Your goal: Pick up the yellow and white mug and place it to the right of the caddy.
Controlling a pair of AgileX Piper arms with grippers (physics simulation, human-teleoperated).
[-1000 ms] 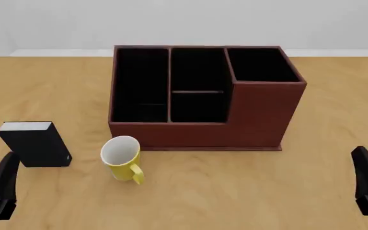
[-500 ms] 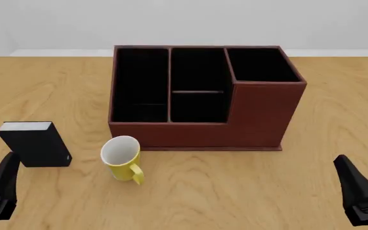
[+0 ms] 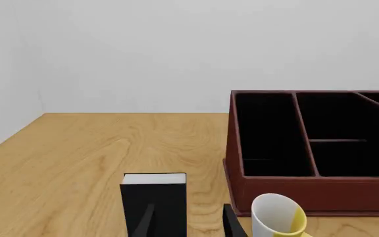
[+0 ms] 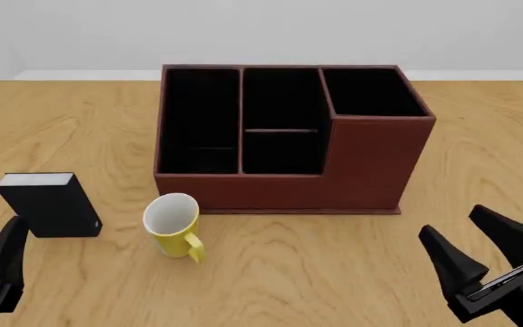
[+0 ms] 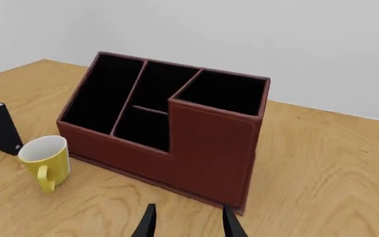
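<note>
The yellow and white mug [image 4: 172, 225] stands upright on the table just in front of the caddy's left end, handle toward me. It also shows in the wrist views as the mug [image 3: 278, 216] and the mug [image 5: 45, 158]. The reddish-brown caddy [image 4: 370, 160] stands mid-table, its taller section at the right. My left gripper [image 4: 3, 262] hangs open at the near left, pointing at the black box; its fingers [image 3: 148, 222] hold nothing. My right gripper [image 4: 451, 223] is open and empty at the near right, well right of the mug and in front of the caddy's right corner.
A small black box with a white top [image 4: 48, 204] stands left of the mug, directly ahead of my left gripper. Bare wooden table [image 4: 489, 136] lies right of the caddy. A pale wall closes off the far edge.
My right gripper has swung in from the right edge toward the left and forward, and both its spread fingers now show. The left gripper, mug and caddy have not moved.
</note>
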